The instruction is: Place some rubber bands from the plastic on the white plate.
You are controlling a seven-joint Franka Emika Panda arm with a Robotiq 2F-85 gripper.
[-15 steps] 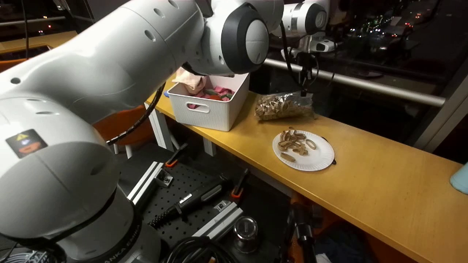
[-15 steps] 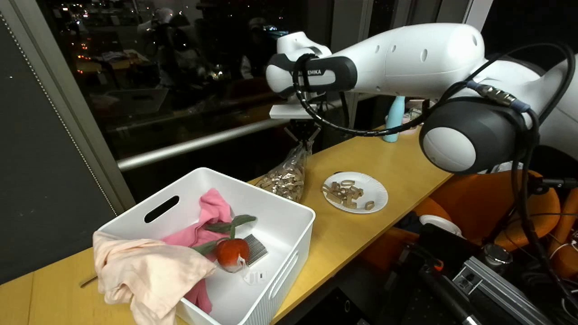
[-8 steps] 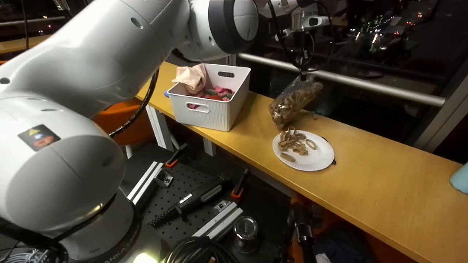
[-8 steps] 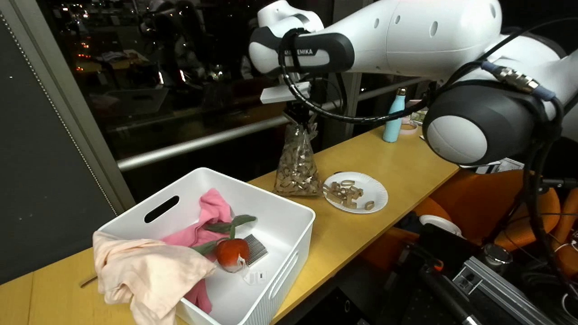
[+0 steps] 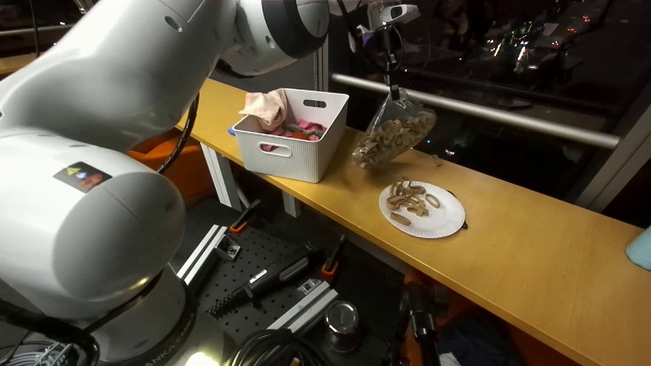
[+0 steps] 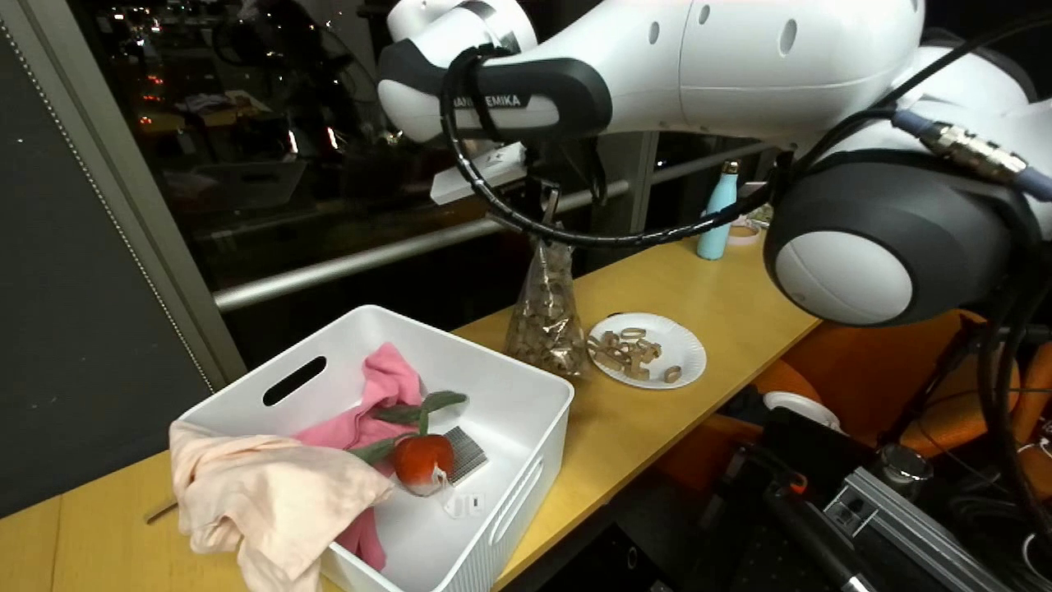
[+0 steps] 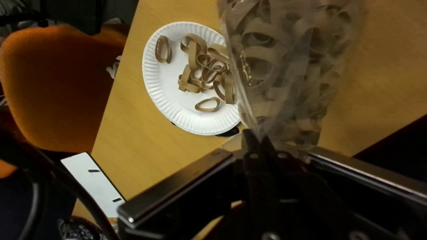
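My gripper (image 5: pixel 394 92) is shut on the top of the clear plastic bag (image 5: pixel 394 133), which is full of tan-brown rubber bands. The bag hangs tilted just above the table, between the bin and the plate. In the wrist view, the fingertips (image 7: pixel 257 138) pinch the bag's gathered film, and the bag (image 7: pixel 283 66) hides part of the plate. The round white plate (image 5: pixel 445 221) lies flat on the table, also visible in the wrist view (image 7: pixel 166 93). Loose rubber bands (image 7: pixel 192 55) lie on it in a tangle, with a few apart. A cable partly covers the gripper (image 6: pixel 549 218) in an exterior view.
A white bin (image 5: pixel 279 162) with pink and peach cloth (image 6: pixel 271 493) and a red fruit-like item (image 6: pixel 423 460) stands beside the bag. A small tan piece (image 5: pixel 436 160) lies near the table's back edge. A metal rail (image 5: pixel 483 114) runs along the window. A blue bottle (image 6: pixel 719 215) stands farther along.
The bag lay on the table with its end in my gripper. My gripper has lifted it, so it hangs, and has then moved it toward the bin. The plate has not moved.
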